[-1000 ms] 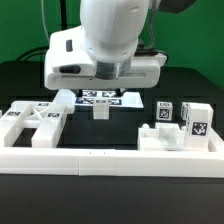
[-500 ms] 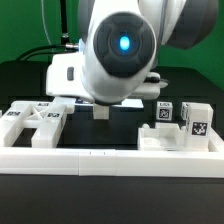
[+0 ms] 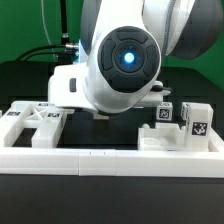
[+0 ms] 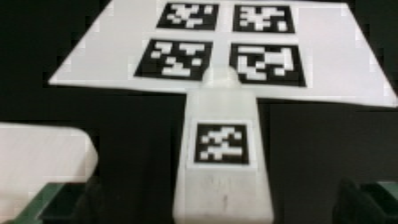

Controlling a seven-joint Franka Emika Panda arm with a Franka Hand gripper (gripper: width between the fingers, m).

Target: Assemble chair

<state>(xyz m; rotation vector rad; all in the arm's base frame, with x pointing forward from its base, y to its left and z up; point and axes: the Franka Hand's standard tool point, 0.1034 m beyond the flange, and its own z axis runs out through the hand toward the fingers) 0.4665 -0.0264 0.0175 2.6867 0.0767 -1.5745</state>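
Arm pose: the arm (image 3: 110, 88) hangs low over the middle of the black table (image 3: 100, 138). Its rounded white housing faces the exterior camera, with a round blue light (image 3: 127, 57) at its centre, and it hides much of what lies behind it.
Gripper: the gripper (image 4: 210, 206) points at a low slant across the table. Its two dark fingers (image 4: 50, 205) sit at the edges of the wrist view, one on each side of the post. Bare table shows between each finger and the post, so the jaws are spread wide and hold nothing.
Post: one long white post (image 4: 221, 150) lies flat with one square tag on its upper face. Its far end is at the near edge of the marker board.
Marker board: one (image 4: 222, 45), with four tags showing, two rows of two.
Framed panel: one (image 3: 35, 122) on the exterior view's left, lying flat behind the rail with a few tags on top.
Tagged blocks: three on the exterior view's right – two small blocks and a larger block (image 3: 196, 121).
Low white piece: one (image 3: 160, 140), in front of the left small block.
Blurred white part: one (image 4: 45, 152), beside the post and apart from it. Which chair part it is cannot be told.
Border rail: one (image 3: 110, 156), running along the front.
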